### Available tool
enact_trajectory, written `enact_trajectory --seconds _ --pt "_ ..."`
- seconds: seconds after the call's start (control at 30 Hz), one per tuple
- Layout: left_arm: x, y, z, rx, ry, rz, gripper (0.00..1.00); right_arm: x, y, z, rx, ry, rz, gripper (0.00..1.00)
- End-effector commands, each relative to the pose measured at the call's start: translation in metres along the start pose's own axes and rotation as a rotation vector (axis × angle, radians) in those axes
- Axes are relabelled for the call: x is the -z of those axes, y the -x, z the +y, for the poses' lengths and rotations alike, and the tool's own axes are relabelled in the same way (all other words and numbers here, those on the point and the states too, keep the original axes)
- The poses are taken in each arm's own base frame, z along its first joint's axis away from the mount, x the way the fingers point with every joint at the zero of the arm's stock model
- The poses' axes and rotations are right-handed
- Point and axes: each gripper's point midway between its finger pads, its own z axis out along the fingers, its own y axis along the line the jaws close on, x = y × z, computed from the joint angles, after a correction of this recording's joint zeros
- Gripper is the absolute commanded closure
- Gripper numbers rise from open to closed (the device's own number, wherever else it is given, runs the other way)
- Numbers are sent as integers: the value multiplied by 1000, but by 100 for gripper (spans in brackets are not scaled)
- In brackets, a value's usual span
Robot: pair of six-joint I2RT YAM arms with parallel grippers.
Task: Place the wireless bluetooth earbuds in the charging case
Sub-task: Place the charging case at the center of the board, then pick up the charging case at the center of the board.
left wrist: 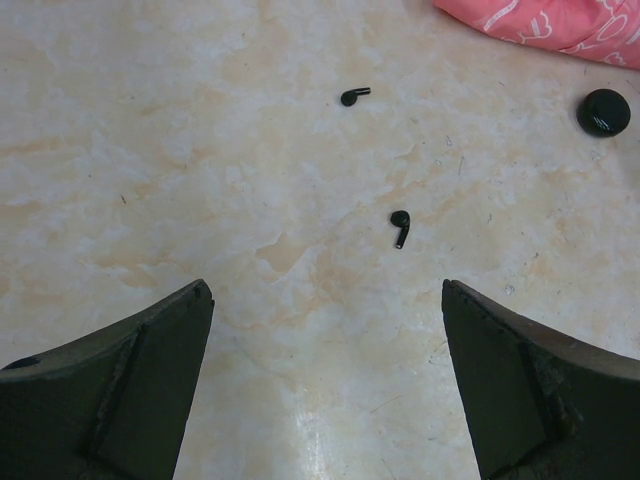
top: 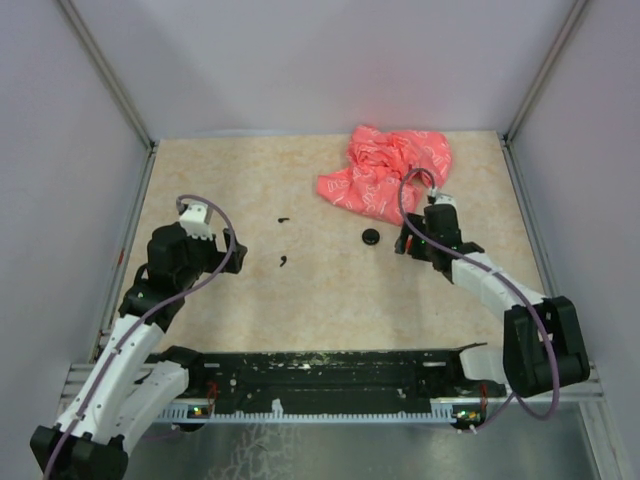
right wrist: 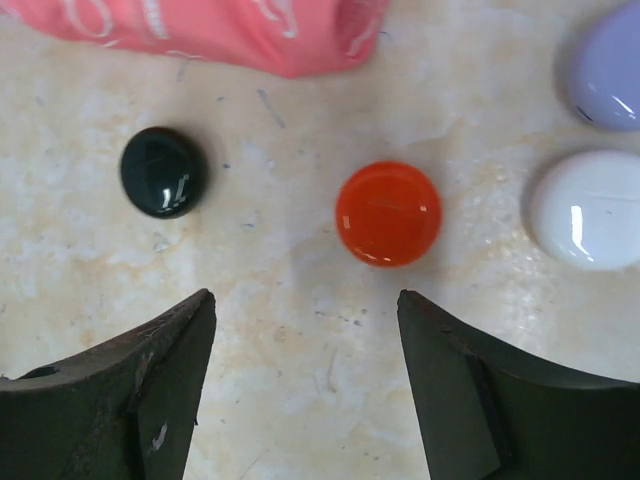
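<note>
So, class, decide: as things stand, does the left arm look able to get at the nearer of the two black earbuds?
Probably yes. The left gripper stands open, and the nearer black earbud lies alone on the table ahead of it, with nothing between them.

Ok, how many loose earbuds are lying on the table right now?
2, both small black stemmed earbuds on the beige tabletop, left of centre: the farther earbud and the nearer earbud. Others may hide under the crumpled pink cloth.
</note>
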Motion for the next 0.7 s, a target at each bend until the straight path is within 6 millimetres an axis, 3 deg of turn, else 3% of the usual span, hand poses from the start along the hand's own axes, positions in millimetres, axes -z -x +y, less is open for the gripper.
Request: enact_trajectory --seconds 0.0,0.17,0.5,0.67 --pt "-1 5 3 22 12 -26 0 9 36 37 115 60 -144 27" --pt "-3 4 6 27 20 -19 0 0 34 69 227 125 -163 24" --pt "-8 -1 10 38 21 7 0 -23 33 114 350 163 -151 15" --pt "-8 -1 8 38 8 7 0 -42 31 120 407 123 -136 15"
